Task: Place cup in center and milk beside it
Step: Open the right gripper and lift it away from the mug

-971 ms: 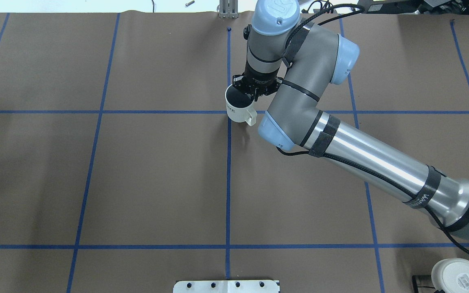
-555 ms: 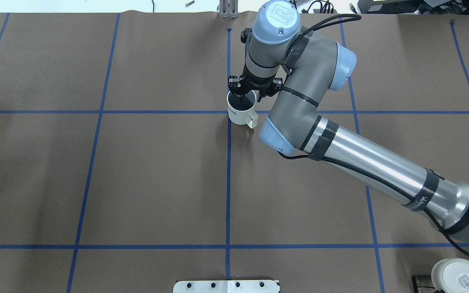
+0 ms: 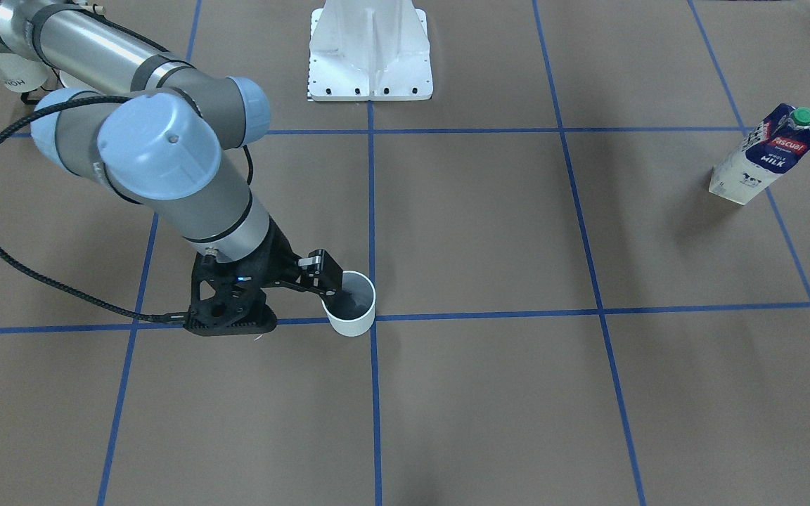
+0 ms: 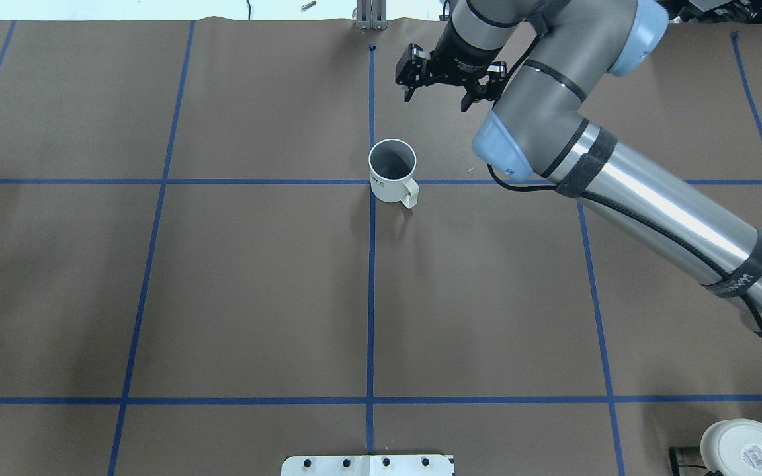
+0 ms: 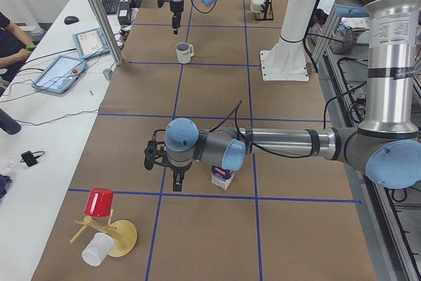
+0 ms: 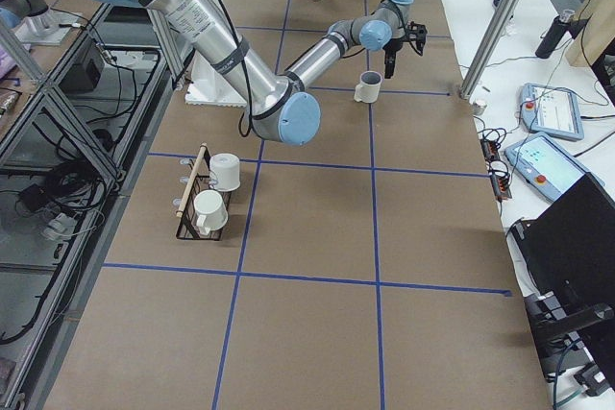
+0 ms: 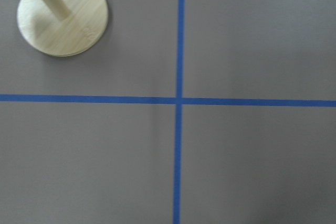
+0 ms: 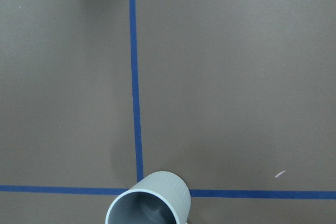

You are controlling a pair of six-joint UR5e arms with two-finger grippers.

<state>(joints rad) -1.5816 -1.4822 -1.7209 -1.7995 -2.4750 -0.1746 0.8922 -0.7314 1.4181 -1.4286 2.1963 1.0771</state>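
The cup (image 4: pixel 392 173), a small white mug with a dark inside, stands upright on the blue tape crossing, its handle toward the robot. It also shows in the right wrist view (image 8: pixel 149 203). My right gripper (image 4: pixel 438 99) is open and empty, raised beyond the cup and apart from it. In the front view its fingers (image 3: pixel 320 270) overlap the cup (image 3: pixel 350 313) at the rim. The milk (image 3: pixel 763 154) stands upright far off on my left side. My left gripper (image 5: pixel 164 162) hangs over the table next to the milk (image 5: pixel 222 177); it is open.
A wooden mug tree (image 5: pixel 105 228) with a red and a white cup stands near the left gripper; its base shows in the left wrist view (image 7: pixel 62 14). A rack with two white mugs (image 6: pixel 207 199) is on my right. An upturned white cup (image 4: pixel 745 448) sits near my base.
The right gripper set the cup down on the tape crossing, let go of its rim, opened, and rose away toward the far edge. The cup stays upright.
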